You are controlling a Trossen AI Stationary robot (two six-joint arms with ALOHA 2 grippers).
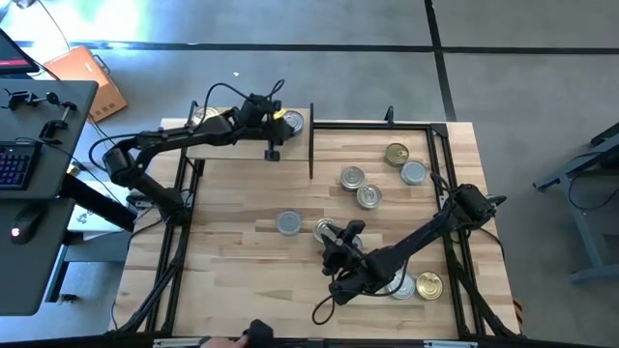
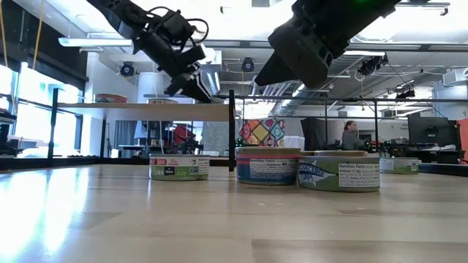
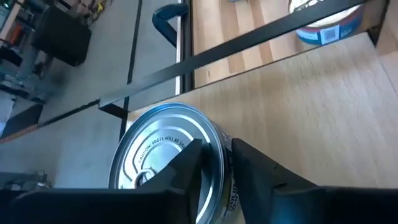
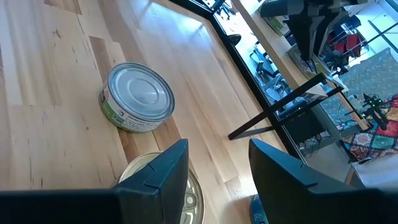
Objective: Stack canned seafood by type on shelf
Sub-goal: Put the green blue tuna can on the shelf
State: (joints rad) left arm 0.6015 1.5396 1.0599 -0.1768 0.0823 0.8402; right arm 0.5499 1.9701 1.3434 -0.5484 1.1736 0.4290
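The shelf (image 1: 232,145) stands at the table's far left. Near its right end sits a silver-topped can (image 1: 291,122) with a ring-pull lid. My left gripper (image 3: 219,143) reaches over the shelf and is shut on this can's edge. A second can (image 1: 200,116) rests at the shelf's left end. My right gripper (image 1: 334,232) hangs open above the table's middle, over the edge of a gold-topped can (image 4: 180,196). A silver-topped can (image 4: 138,96) stands on its base just beyond it. My left gripper has the silver-topped can's rim (image 3: 222,163) between its two fingers. One finger (image 3: 186,165) lies over the lid and the other (image 3: 261,171) stands against the side wall. The fingers slant down from the table's left. The lid faces up, and the can's base is hidden.
Several more cans stand loose on the table at the far right (image 1: 368,196) and two under my right arm near the front (image 1: 428,285). A black upright (image 1: 310,140) marks the shelf's right end. Black frame rails (image 1: 387,124) run along the table's edges.
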